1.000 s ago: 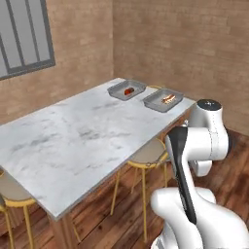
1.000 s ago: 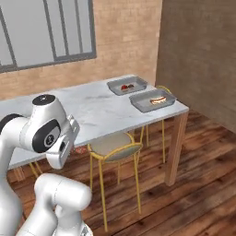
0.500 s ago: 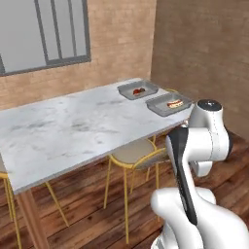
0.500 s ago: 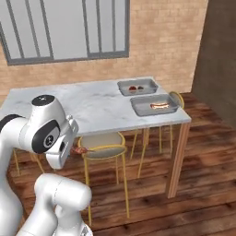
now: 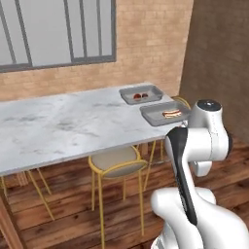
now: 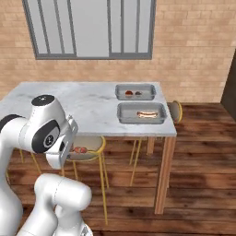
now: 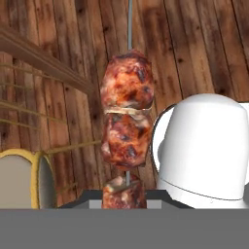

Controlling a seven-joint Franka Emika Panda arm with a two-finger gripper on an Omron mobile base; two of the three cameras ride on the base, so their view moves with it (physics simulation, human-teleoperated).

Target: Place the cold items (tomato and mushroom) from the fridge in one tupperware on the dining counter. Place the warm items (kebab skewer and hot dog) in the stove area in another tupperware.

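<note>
Gripper (image 7: 125,197) clenched on kebab skewer (image 7: 125,126), apparently near its lower end; chunks extend beyond tips.

No readable text anywhere.

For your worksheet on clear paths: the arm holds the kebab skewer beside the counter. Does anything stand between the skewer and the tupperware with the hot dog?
The skewer is held above counter height, near a stool. The counter edge lies below the path between it and the tupperware holding the hot dog. Above the slab, nothing visible blocks that tray.
</note>
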